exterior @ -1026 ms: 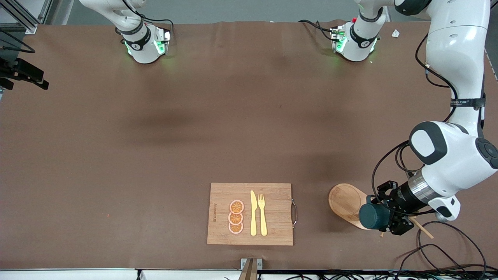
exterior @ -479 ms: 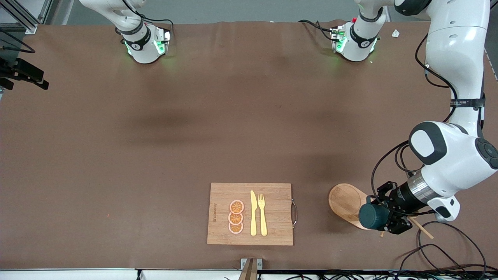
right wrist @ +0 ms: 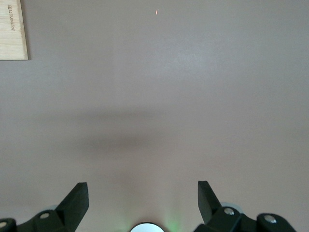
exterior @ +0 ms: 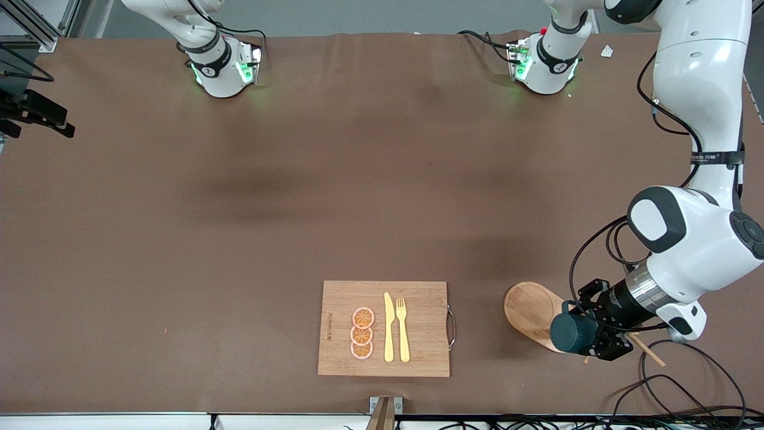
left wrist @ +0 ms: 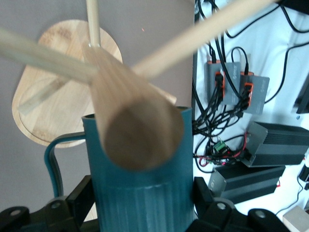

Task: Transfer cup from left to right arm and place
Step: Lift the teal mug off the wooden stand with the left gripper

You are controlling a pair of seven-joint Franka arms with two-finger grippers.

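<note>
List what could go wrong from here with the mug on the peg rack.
The left tool is shut on the dark teal cylindrical mug, still hung on a peg of the wooden peg rack. A crooked pull could drag or tip the rack. The right tool waits open over bare table, leaving a long carry.

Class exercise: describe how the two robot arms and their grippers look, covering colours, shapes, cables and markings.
Both arms are glossy white, rounded segments with dark grey joint caps; bases glow green. Black cables loop along the left arm, which has a silver wrist ring. The left gripper and right gripper are black, with angular two-finger jaws.
</note>
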